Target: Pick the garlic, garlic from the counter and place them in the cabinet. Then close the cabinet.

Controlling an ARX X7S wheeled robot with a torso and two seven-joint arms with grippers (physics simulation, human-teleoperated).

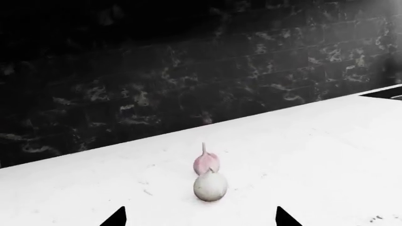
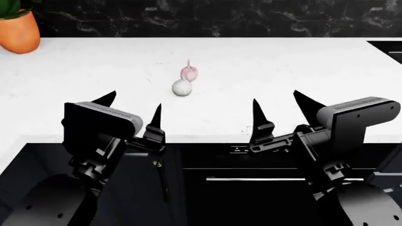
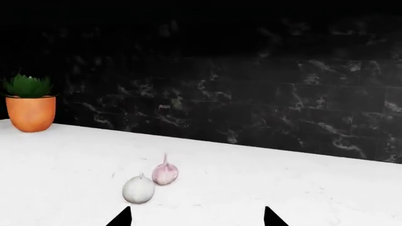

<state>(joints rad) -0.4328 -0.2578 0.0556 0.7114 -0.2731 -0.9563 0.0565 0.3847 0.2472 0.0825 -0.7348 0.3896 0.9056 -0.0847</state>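
Two garlic bulbs lie touching on the white counter (image 2: 295, 66). The plain white garlic (image 2: 181, 87) sits nearer me, with the pinkish garlic (image 2: 189, 72) just behind it. Both also show in the left wrist view, white garlic (image 1: 210, 186) and pinkish garlic (image 1: 206, 162), and in the right wrist view, white garlic (image 3: 138, 189) and pinkish garlic (image 3: 165, 173). My left gripper (image 2: 132, 110) hangs open at the counter's front edge, short of the bulbs. Open too, my right gripper (image 2: 283, 108) is at the front edge, to the right of them. The cabinet is in view.
An orange plant pot (image 2: 19, 30) stands at the counter's back left. Black marbled wall tiles (image 2: 207, 18) run behind the counter. Dark fronts with a handle (image 2: 264, 179) lie below the counter's front edge. A dark recess (image 2: 386, 46) cuts the counter's right end.
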